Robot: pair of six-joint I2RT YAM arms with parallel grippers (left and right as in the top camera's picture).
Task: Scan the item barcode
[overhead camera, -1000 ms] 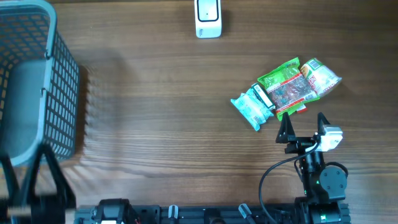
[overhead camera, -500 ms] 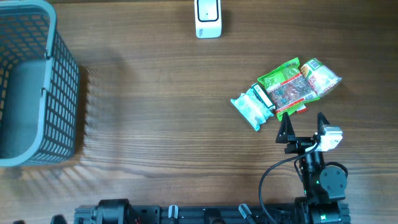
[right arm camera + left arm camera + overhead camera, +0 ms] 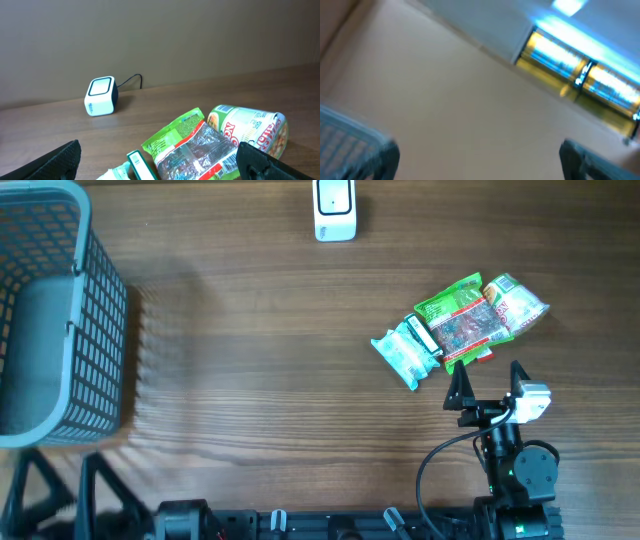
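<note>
The items lie in a pile at the right: a green pouch (image 3: 458, 320) (image 3: 200, 147) with a barcode near its lower corner, a noodle cup (image 3: 515, 304) (image 3: 250, 129) on its side, a pale blue packet (image 3: 404, 354) and a small green box (image 3: 424, 332) (image 3: 139, 167). A white scanner (image 3: 335, 208) (image 3: 101, 96) stands at the far edge. My right gripper (image 3: 488, 385) (image 3: 162, 167) hovers just in front of the pile, open and holding nothing. In its wrist view my left gripper (image 3: 480, 167) is open and empty, facing a wall and ceiling lights.
A grey mesh basket (image 3: 95, 320) fills the far left of the wooden table (image 3: 260, 360). My left arm (image 3: 95, 490) shows as blurred dark struts at the lower left corner. The scanner's cable runs back toward the wall.
The left arm's dark struts left the overhead view half a second ago and are back at the lower left corner. The right arm and the items have not moved.
</note>
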